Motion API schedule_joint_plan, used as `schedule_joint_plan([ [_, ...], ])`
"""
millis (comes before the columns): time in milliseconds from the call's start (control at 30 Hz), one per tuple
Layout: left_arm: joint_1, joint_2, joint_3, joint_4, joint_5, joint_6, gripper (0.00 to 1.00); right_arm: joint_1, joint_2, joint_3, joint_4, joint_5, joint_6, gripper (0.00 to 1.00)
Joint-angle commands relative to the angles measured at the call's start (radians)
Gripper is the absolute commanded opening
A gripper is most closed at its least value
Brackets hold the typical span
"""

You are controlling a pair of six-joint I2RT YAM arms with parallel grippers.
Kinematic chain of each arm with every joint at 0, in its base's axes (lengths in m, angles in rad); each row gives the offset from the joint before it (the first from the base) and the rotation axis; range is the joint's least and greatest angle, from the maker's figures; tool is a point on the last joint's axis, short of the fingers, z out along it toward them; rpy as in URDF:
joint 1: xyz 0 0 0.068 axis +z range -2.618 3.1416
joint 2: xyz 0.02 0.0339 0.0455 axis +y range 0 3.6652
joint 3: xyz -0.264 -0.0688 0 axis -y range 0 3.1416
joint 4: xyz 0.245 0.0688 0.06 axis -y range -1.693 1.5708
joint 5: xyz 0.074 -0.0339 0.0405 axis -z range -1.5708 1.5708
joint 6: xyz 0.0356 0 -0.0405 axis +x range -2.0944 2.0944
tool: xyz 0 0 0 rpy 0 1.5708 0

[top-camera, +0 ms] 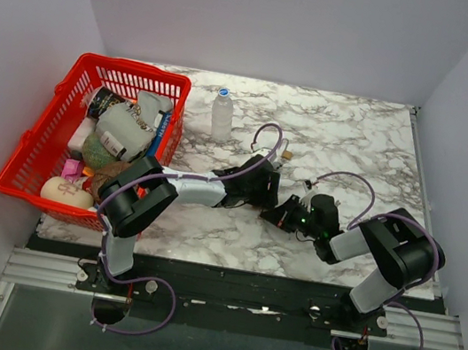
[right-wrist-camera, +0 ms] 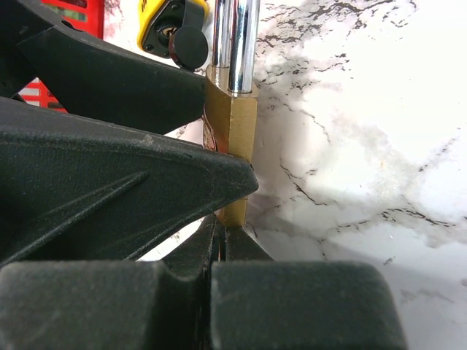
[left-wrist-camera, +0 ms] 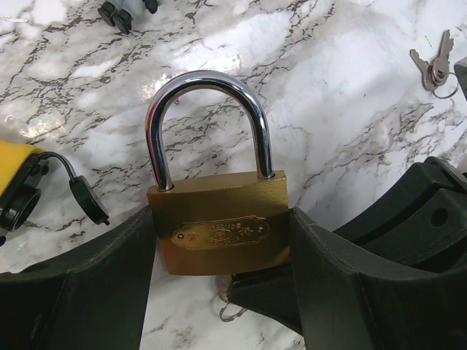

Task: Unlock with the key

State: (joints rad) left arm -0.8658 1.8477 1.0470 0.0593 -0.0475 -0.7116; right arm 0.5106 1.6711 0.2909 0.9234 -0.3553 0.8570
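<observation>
Your left pincer (left-wrist-camera: 222, 251) clamps the brass steel-shackled padlock (left-wrist-camera: 219, 222); the right pincer (right-wrist-camera: 221, 235) pinches the small ringed key (left-wrist-camera: 230, 312) beneath. Next, turn it gently.

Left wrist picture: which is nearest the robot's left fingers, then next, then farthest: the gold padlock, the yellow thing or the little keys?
1. Gold padlock: in the middle, gripped between the left fingers.
2. Yellow thing: at the left edge, with a black cap hanging off it.
3. Little keys: far off at the top right.
</observation>
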Motion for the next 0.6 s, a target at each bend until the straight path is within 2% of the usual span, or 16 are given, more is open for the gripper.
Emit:
schedule_joint_plan([
  [0, -0.038, -0.018, -0.028, -0.099, 0.097, -0.019, 0.0, -0.024, 0.018, 0.03, 0.098, 0.216, -0.076, 0.01],
  [267, -0.039, -0.005, -0.025, -0.105, 0.121, -0.022, 0.0, -0.024, 0.064, 0.017, 0.233, 0.223, -0.113, 0.01],
  [567, -0.053, -0.01, -0.056, -0.092, 0.121, -0.042, 0.0, -0.024, 0.032, -0.004, 0.287, 0.283, -0.177, 0.01],
])
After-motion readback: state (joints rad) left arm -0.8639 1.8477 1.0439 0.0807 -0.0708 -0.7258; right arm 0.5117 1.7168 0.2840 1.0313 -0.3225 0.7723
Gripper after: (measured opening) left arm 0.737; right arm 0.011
